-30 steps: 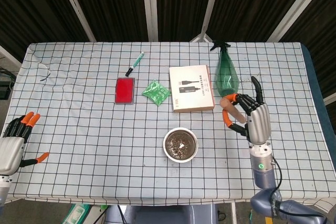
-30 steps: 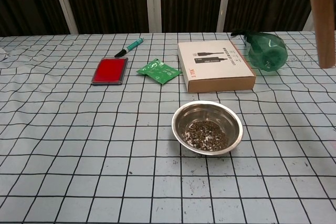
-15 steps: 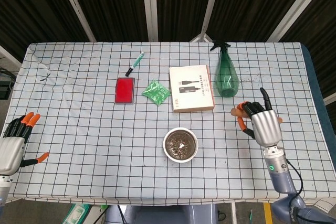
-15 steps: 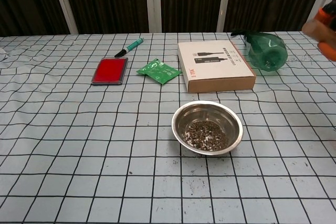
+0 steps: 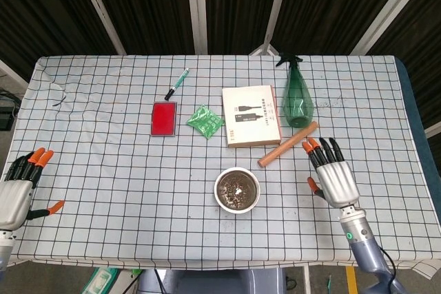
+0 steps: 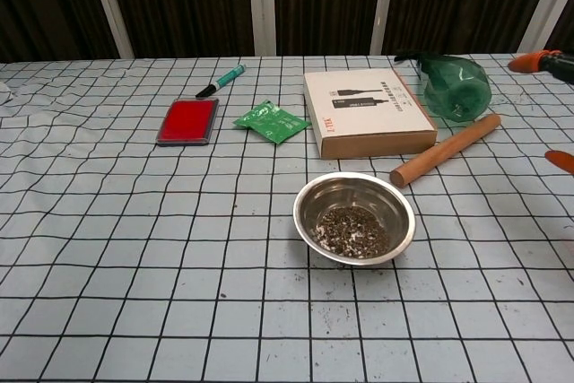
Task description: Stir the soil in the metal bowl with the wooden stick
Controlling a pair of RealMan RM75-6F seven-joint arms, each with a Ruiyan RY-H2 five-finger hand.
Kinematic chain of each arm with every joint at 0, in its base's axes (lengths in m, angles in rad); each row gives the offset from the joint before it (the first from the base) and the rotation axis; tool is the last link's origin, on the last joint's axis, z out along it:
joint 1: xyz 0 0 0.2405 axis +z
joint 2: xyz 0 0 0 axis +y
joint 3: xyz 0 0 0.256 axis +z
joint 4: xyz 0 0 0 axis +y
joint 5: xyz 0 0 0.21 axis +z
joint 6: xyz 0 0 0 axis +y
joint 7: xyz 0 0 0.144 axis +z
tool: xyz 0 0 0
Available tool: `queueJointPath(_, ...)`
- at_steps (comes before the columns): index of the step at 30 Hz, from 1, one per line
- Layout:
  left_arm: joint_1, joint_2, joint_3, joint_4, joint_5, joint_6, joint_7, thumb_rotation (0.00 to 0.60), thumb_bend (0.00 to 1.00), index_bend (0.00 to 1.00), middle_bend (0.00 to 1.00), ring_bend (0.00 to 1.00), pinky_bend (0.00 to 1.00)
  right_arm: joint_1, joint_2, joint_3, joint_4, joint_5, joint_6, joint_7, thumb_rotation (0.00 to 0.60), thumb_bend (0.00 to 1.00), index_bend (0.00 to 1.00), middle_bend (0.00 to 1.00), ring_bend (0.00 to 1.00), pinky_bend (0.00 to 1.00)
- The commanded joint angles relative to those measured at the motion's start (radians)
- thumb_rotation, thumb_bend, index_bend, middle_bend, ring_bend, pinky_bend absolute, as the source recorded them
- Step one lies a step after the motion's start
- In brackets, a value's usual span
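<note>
The wooden stick point(image 5: 288, 144) lies flat on the checked tablecloth point(image 5: 103, 170), slanting from its near-left end, just right of and beyond the metal bowl point(image 5: 237, 190), up to its far-right end near the base of the green spray bottle point(image 5: 298, 98); it sits close to the near right corner of the cardboard box point(image 5: 251, 115), though whether it touches the box I cannot tell; the right hand point(image 5: 333, 175) is moving above the table to the right of the stick, fingers straight and spread, holding nothing, its orange fingertips just beside the stick's far-right end but apart from it; the left hand point(image 5: 19, 187) sits at the near left edge of the table, fingers loosely apart and empty, well away from everything; the bowl holds a shallow layer of dark soil point(image 6: 352, 228) flecked with pale bits; the stick looks like a plain, smooth, round dowel, so I judge it stiff, light and unlikely to break, but apt to roll on the cloth and to slip or twist in a loose grasp; the best hold is probably a full wrap around the far-right half, leaving the near-left end long and free to reach down into the soil; the thin steel bowl looks light and may skid or tip if the stick drags hard against its wall; further left lie a green packet point(image 5: 204, 121), a red pad point(image 5: 164, 118) and a pen point(image 5: 176, 83).
</note>
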Motion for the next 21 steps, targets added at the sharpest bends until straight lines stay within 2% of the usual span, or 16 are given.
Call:
queueJointPath(1, 0.0, 0.001, 0.001, 0.002, 0.005, 0.003, 0.003, 0.6, 0.06, 0.0, 0.0, 0.0, 0.0, -0.051, 0.074, -0.025, -0.049, -0.021, 0.065, 0.007, 0.6, 0.39, 0.0, 0.08, 0.0, 0.0)
queueJointPath(6, 0.003, -0.003, 0.003, 0.016, 0.022, 0.02, 0.018, 0.6, 0.06, 0.0, 0.0, 0.0, 0.0, -0.135, 0.157, -0.047, -0.062, -0.03, 0.174, 0.003, 0.6, 0.39, 0.0, 0.0, 0.0, 0.0)
queueJointPath(14, 0.009, -0.014, 0.001, 0.037, 0.041, 0.049, 0.051, 0.6, 0.06, 0.0, 0.0, 0.0, 0.0, -0.251, 0.224, -0.073, -0.043, -0.014, 0.294, 0.085, 0.6, 0.39, 0.0, 0.0, 0.0, 0.0)
queueJointPath(21, 0.015, -0.027, -0.007, 0.056, 0.04, 0.07, 0.069, 0.6, 0.06, 0.0, 0.0, 0.0, 0.0, -0.263, 0.223, -0.066, -0.013, -0.015, 0.29, 0.166, 0.6, 0.39, 0.0, 0.0, 0.0, 0.0)
